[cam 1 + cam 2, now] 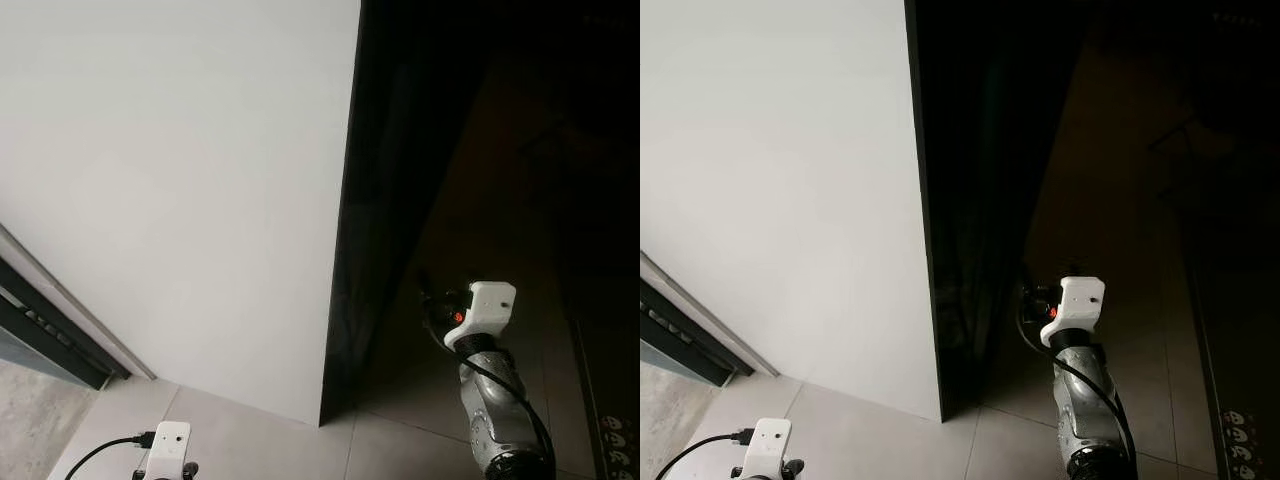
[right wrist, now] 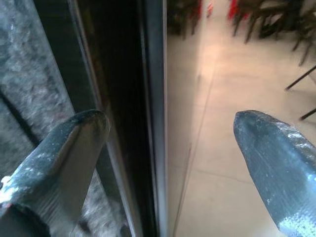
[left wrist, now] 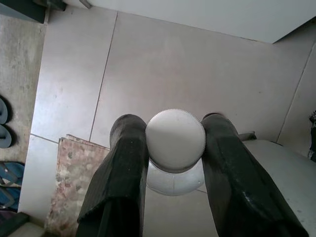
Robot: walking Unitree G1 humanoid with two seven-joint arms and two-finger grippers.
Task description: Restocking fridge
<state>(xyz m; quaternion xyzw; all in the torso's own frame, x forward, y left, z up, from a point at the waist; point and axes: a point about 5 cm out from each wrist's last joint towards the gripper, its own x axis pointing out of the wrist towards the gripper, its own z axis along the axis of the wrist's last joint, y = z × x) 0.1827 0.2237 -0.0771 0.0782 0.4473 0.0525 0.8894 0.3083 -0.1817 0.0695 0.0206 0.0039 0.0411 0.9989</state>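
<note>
Two claws are busy: the left claw (image 3: pixel 175 163) pinches a white-capped bottle (image 3: pixel 175 140) between its fingers, while the right claw (image 2: pixel 170 148), spread wide, straddles the dark fridge door edge (image 2: pixel 145 108). I judge the door-opening step is in hand; next, the right claw should close on that edge and pull.

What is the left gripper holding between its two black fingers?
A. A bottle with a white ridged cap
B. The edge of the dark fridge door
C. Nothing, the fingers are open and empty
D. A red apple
A: in the left wrist view the left gripper is shut on a bottle, its white ridged cap between the fingers.
</note>
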